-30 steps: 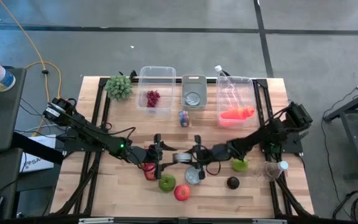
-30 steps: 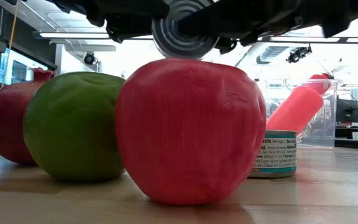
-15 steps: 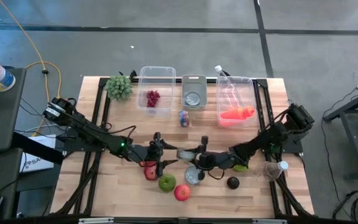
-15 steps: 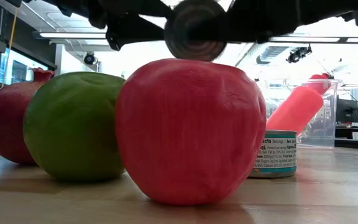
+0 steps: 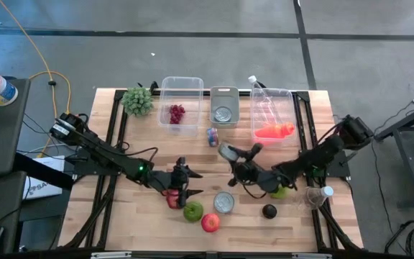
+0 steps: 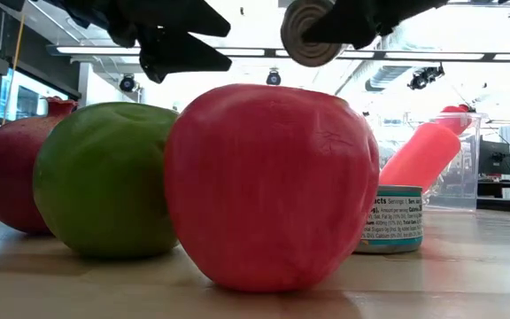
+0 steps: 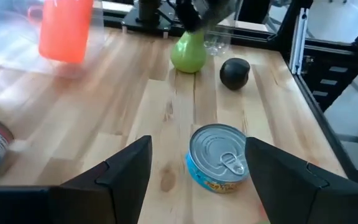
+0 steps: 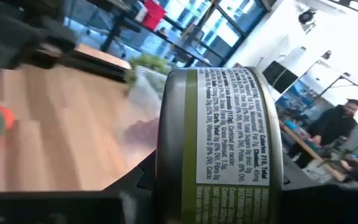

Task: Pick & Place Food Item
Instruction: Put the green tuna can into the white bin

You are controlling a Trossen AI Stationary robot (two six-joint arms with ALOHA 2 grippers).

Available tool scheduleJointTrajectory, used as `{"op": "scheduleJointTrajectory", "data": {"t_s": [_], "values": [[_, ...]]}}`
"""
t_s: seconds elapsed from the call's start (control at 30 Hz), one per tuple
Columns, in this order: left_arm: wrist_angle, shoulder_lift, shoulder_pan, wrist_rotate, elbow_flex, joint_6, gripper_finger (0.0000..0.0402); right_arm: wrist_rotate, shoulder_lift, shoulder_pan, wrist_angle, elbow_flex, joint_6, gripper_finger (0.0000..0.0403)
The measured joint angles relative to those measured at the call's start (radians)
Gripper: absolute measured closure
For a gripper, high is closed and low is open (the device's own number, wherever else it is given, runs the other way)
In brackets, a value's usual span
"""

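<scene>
My right gripper (image 5: 230,158) is shut on a low tin can with a green label (image 8: 219,130), held in the air over the table's middle; the low view shows its round end (image 6: 306,27) high up. My left gripper (image 5: 182,184) hangs open above a pomegranate (image 5: 172,200), touching nothing. Beyond its fingers a blue-labelled can (image 7: 219,155) stands on its base on the table. A green apple (image 5: 192,211) and a red apple (image 5: 210,222) rest near the front edge. My right gripper pinches the green-label can between its two fingers, which stand at the can's two ends (image 8: 166,168), with the labelled wall facing the wrist camera. The fingers reach in roughly level from the table's right. The can is lifted clear of the table and tilted.
A green pear (image 5: 278,191) and a dark avocado (image 5: 269,211) lie under the right arm. Along the far edge stand a clear bin with grapes (image 5: 180,108), a grey tray holding a can (image 5: 224,109) and a clear bin with an orange item (image 5: 272,128).
My right gripper has risen and gone toward the table's far edge with the green-label can, drawing away from my left gripper. Its wrist has turned, so the can now sits tilted. My left gripper has rolled a little in place and stays open.
</scene>
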Motion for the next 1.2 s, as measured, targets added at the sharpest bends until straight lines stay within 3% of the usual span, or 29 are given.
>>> {"op": "scheduleJointTrajectory", "data": {"t_s": [0.07, 0.3, 0.43, 0.57, 0.73, 0.83, 1.07, 1.2], "values": [[-0.001, 0.000, 0.000, 0.026, 0.000, -0.029, 0.0154, -0.023, -0.034, -0.019, -0.010, 0.000, -0.023, 0.0279], [-0.005, 0.000, 0.001, 0.035, 0.000, -0.006, 0.0154, -0.328, -0.132, -0.190, -0.193, 0.039, 0.042, 0.0279], [-0.004, 0.000, 0.013, 0.035, 0.000, -0.015, 0.0154, -0.477, -0.141, -0.371, -0.503, 0.210, 0.126, 0.0279], [0.001, 0.000, 0.023, 0.035, 0.000, -0.031, 0.0154, -0.599, -0.085, -0.542, -0.901, 0.431, 0.337, 0.0279], [0.004, 0.000, 0.011, 0.035, 0.000, -0.034, 0.0154, -0.713, 0.008, -0.660, -0.954, 0.523, 0.437, 0.0279], [0.013, 0.000, 0.002, 0.035, 0.000, -0.034, 0.0154, -0.717, 0.089, -0.695, -0.928, 0.558, 0.464, 0.0279], [0.016, -0.002, -0.024, 0.021, 0.000, -0.006, 0.0154, -0.570, 0.266, -0.762, -0.958, 0.594, 0.452, 0.0279], [0.015, -0.002, -0.027, 0.021, 0.000, 0.004, 0.0154, -0.606, 0.329, -0.796, -0.990, 0.594, 0.466, 0.0279]]}}
